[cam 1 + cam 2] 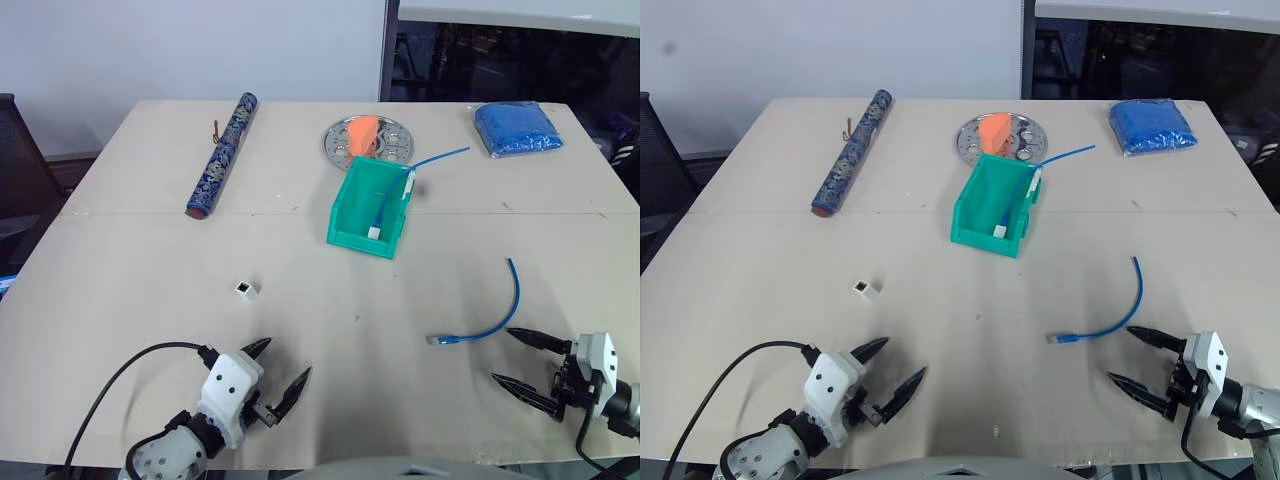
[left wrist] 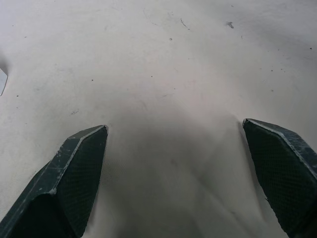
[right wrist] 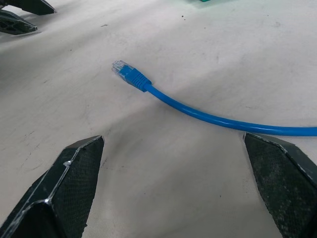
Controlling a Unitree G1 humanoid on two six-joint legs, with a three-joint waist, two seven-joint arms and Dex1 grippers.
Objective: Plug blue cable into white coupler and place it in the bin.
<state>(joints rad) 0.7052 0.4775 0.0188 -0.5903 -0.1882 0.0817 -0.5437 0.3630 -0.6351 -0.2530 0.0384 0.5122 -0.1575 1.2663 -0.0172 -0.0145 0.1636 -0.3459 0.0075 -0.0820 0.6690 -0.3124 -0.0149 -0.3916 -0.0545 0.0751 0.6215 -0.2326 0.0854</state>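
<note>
The counter is a pale beige surface with wide bare room across its near half. The left end effector sits low at the near left edge, its two black fingers spread wide with nothing between them. The right end effector sits at the near right edge, fingers likewise spread and empty, pointing left toward the blue cable.

That cable is a thin bright-blue cord lying in a curve on the near right of the counter, its clear-grey plug at the left end, near the right fingertips but apart from them. The white coupler is a tiny white cube with a dark socket face, alone left of centre, well apart from the cable and a little beyond the left end effector.

The green bin stands beyond centre, holding a second blue cord with a white block on its end. Just behind it is a round metal plate with an orange piece. A patterned blue roll lies far left, a blue folded cloth far right.

The right wrist view shows the plug's clear tip close up, and the left fingertips in one corner
</note>
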